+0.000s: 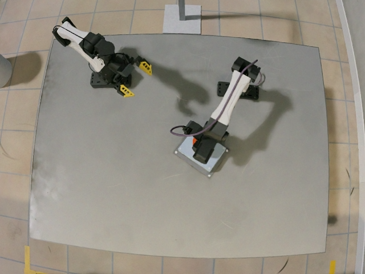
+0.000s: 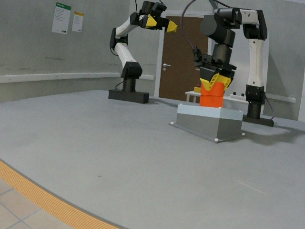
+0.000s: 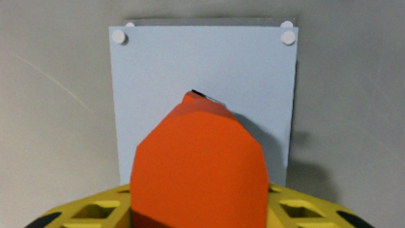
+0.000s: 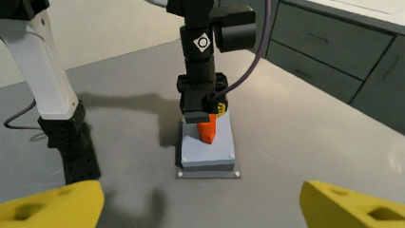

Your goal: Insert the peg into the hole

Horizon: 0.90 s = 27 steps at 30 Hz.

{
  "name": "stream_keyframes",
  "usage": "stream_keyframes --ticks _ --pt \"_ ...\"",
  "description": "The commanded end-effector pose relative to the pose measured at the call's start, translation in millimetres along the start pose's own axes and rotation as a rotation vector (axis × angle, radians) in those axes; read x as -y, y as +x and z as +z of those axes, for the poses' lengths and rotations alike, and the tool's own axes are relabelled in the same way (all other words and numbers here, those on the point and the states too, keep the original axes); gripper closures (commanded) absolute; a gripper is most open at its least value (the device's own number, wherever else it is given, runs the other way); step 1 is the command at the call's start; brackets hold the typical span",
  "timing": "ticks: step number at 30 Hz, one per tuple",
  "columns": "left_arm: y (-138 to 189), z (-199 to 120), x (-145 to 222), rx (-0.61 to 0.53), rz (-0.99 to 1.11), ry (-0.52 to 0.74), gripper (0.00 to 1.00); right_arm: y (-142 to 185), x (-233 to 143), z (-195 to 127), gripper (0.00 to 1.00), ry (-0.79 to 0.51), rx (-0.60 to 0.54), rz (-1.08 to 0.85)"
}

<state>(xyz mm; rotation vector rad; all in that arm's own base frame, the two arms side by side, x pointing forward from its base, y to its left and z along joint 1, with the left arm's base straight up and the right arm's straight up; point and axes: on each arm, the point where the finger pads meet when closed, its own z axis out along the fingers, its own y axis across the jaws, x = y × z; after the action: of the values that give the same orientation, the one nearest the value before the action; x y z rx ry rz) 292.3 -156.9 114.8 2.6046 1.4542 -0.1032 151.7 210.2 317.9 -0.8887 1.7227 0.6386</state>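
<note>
The left arm's fingers point(image 2: 216, 81) are closed around the orange peg point(image 2: 211, 94) point(image 3: 200, 157) point(image 4: 207, 130), which points down, its lower end at or just above the top plate point(image 2: 197, 109) point(image 3: 152, 66) point(image 4: 209, 151). A dark sliver of hole point(image 3: 199, 93) shows beside the peg's tip; contact is unclear. Seating probably needs a slight sideways or turning correction, then gentle lowering. The right arm's fingers point(image 1: 136, 79) point(image 2: 161, 24) stand wide, well away.

Both arms point(image 1: 235, 88) point(image 2: 256, 61) point(image 1: 79, 41) point(image 2: 124, 53) show white links between black joint housings. Fingers point(image 1: 145, 67) point(image 2: 171, 26) are yellow, tapered, with cut-out openings. At right of the exterior frame, a purple cable point(image 2: 182, 26) point(image 1: 230, 95) point(image 4: 262, 45) loops along one arm. One black housing point(image 4: 202, 44) bears a white diamond marking with a ringed dot.
</note>
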Motion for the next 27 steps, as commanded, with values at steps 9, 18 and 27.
stream_keyframes --ticks 9,18,27 --pt "0 -2 -13 -0.001 0.025 -0.074 0.66 12 1 1 0.0 0.009 -0.043 0.01" --pt "2 8 -13 0.0 0.027 -0.056 0.66 12 1 1 0.0 0.009 -0.043 0.01" --pt "-2 -15 1 0.0 0.011 -0.045 0.66 12 1 1 0.0 0.009 -0.043 0.01"
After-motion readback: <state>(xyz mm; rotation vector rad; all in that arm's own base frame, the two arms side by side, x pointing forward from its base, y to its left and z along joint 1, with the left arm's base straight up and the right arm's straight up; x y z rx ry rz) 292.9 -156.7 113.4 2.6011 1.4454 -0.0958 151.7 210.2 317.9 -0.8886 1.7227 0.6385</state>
